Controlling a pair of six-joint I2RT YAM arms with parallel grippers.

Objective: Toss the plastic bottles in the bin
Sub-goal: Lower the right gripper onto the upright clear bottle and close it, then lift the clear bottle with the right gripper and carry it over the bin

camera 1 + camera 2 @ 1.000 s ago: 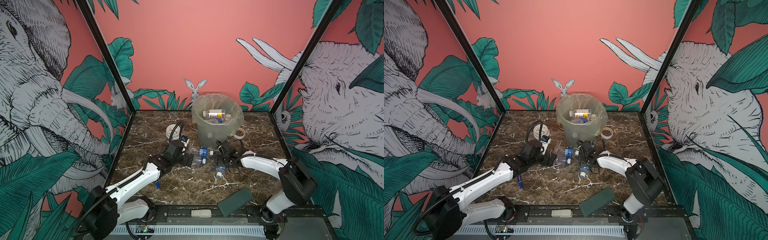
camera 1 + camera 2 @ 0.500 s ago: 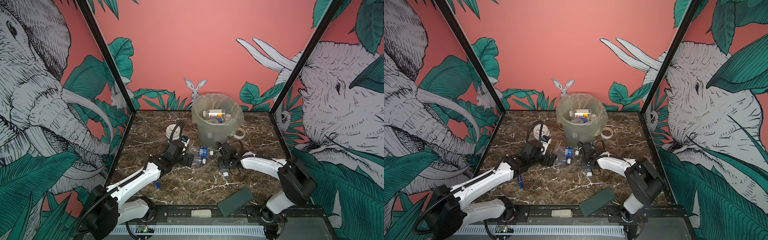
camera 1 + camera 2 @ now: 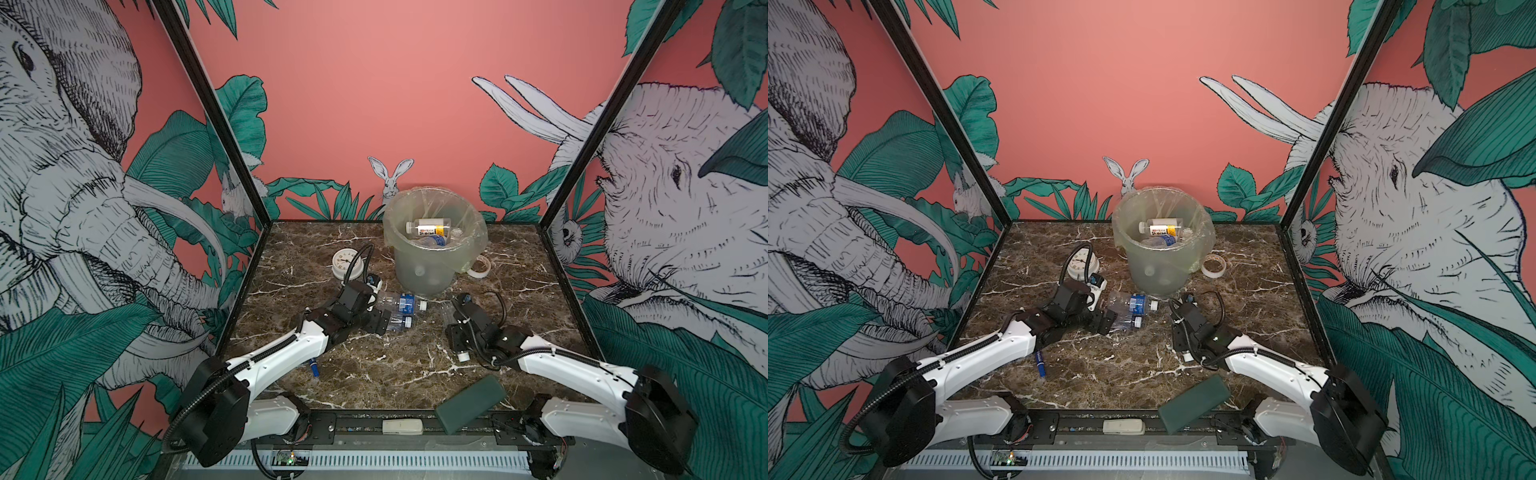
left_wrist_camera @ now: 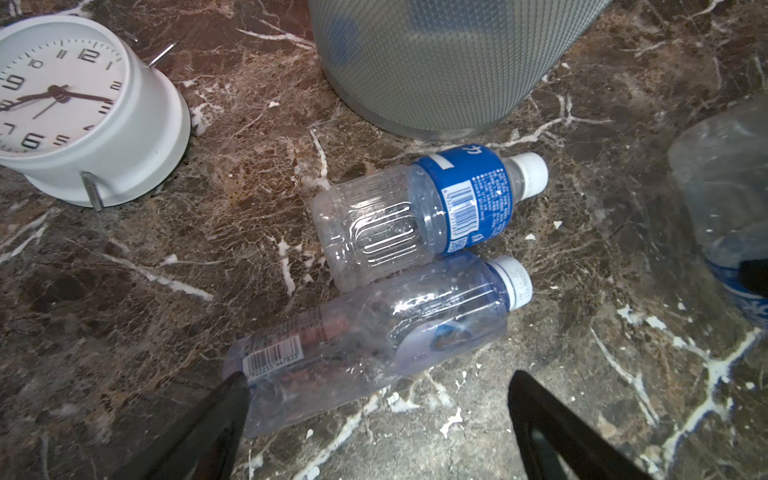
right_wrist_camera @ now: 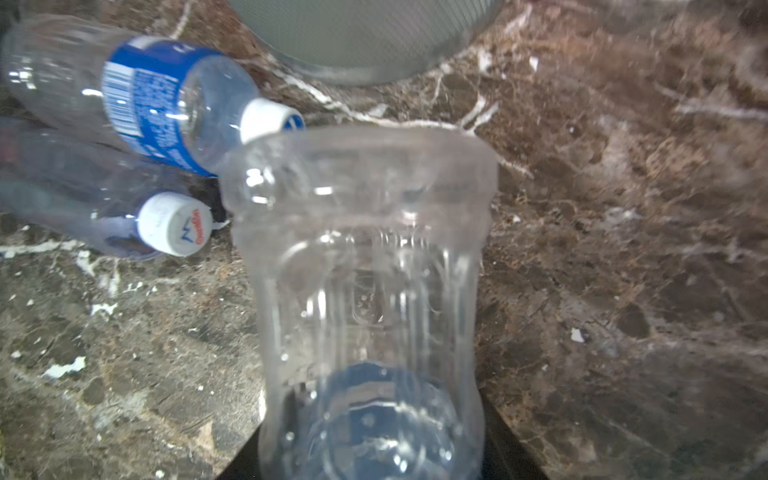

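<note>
In both top views the bin (image 3: pixel 419 270) is seen at upper centre. Some bottles are already inside it, among them a white-labelled bottle (image 3: pixel 430 227). Just below the bin, a blue-labelled bottle (image 3: pixel 402 301) and a clear bottle (image 3: pixel 398 322) are lying side by side on the marble table (image 3: pixel 395 374). The left gripper (image 3: pixel 380 322) is placed at their left with jaws wide apart, and nothing is grasped. At the lower right of the bin, the right gripper (image 3: pixel 457 337) is closed around a held bottle (image 3: pixel 462 356), whose white cap points to the lower edge.

In the left wrist view the thin ribbed walls and empty insides of the two lying bottles are shown sharply. They are judged to be light, easily dented, slippery and ready to roll. A gentle hold across the middle of the body is advised. One black finger (image 4: pixel 232 399) is met at the base of the clear bottle; contact cannot be told.

In the right wrist view the held bottle fills the centre, base turned away. The grip is hidden at the lower edge.

The contents of the bin are shown only from the top.
</note>
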